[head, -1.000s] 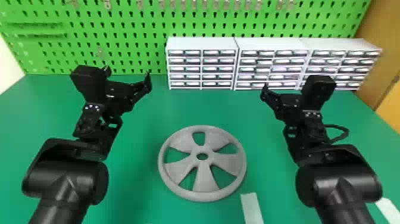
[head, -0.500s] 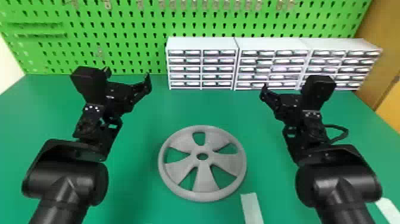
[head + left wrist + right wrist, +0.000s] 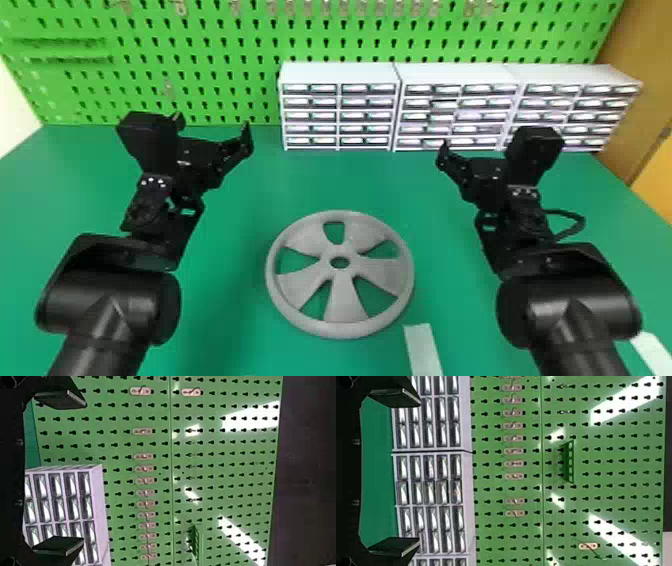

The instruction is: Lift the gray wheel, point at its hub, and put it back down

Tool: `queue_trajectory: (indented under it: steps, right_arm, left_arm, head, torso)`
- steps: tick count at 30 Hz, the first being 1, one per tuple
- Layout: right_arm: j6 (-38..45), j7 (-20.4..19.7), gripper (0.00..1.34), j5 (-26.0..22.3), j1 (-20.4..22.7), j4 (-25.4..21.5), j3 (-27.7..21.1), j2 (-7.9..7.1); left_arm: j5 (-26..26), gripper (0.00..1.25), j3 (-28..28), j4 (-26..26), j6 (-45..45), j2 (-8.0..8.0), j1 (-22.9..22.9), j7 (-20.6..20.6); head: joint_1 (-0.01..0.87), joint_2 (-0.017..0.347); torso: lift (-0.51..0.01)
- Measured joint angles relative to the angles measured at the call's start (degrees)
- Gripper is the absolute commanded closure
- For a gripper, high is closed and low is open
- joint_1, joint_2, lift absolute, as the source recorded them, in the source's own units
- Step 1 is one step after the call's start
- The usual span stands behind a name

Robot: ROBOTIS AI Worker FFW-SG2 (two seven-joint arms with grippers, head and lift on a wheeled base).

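Note:
The gray wheel lies flat on the green table, centred between the two arms, with its round hub hole facing up. To its upper left in the head view is my left gripper, raised over the table and apart from the wheel. My right gripper is held at the wheel's upper right, also not touching it. In the left wrist view the left gripper has its two fingers wide apart with nothing between them. The right gripper stands open and holds nothing in the right wrist view.
White drawer cabinets line the table's back edge, against a green pegboard with metal hooks. A white strip lies near the wheel's lower right. The green table stretches between wheel and cabinets.

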Motion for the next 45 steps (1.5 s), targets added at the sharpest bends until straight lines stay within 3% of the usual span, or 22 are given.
queue_trajectory:
  steps: [45]
  right_arm:
    - [0.2, 0.0, 0.08, 0.0, 0.0, 0.0, 0.3, -0.18]
  left_arm:
    - [0.0, 0.08, -0.3, 0.2, 0.0, 0.00, 0.0, 0.1]
  head:
    - [0.692, 0.048]
  torso:
    - [-0.088]
